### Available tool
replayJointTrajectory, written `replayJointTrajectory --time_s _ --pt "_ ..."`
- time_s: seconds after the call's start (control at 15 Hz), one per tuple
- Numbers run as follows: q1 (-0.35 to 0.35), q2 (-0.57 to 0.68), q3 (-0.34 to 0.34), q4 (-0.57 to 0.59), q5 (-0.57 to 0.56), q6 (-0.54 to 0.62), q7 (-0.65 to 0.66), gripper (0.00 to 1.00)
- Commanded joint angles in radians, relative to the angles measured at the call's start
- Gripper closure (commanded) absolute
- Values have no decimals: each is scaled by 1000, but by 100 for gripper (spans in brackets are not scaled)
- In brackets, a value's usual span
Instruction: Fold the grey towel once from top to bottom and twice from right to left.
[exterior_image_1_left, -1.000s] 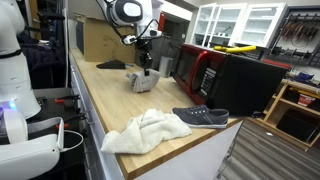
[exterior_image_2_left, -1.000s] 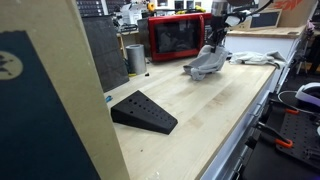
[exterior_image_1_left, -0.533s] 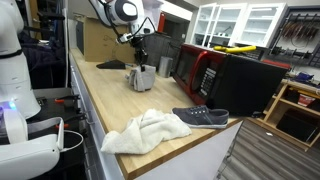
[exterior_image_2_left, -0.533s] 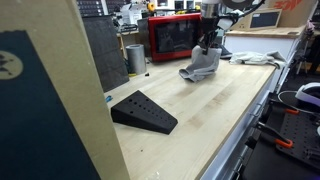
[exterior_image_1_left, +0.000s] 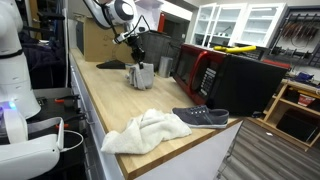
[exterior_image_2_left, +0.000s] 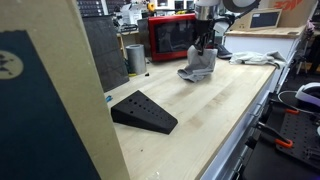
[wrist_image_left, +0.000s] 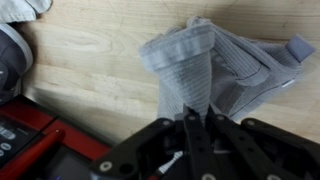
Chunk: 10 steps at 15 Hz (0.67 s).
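Observation:
The grey towel (exterior_image_1_left: 141, 76) hangs bunched from my gripper (exterior_image_1_left: 139, 60) at the far part of the wooden counter (exterior_image_1_left: 110, 105), its lower end on or just above the wood. It shows in both exterior views, also bunched (exterior_image_2_left: 198, 66). In the wrist view the ribbed grey towel (wrist_image_left: 200, 65) spreads over the wood, and a pinched fold runs up between my shut fingers (wrist_image_left: 196, 118). My gripper (exterior_image_2_left: 204, 45) is tilted above the cloth.
A white cloth (exterior_image_1_left: 145, 131) and a dark shoe (exterior_image_1_left: 202, 116) lie at the counter's near end. A red microwave (exterior_image_2_left: 172, 36) and a metal cup (exterior_image_2_left: 135, 57) stand by the towel. A black wedge (exterior_image_2_left: 143, 111) lies on the counter. A cardboard box (exterior_image_1_left: 100, 40) stands at the back.
My gripper has carried the grey towel along the counter, leftward in both exterior views, away from the shoe end. It stays shut on the cloth.

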Motion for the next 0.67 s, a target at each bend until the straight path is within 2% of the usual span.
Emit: replayJointTrajectory --time_s 0.0,0.27,0.6 --pt "3 41 10 33 -137 -20 112 98" --pt "38 96 14 65 -239 -37 227 98" --pt "106 152 18 97 -140 -15 227 98"
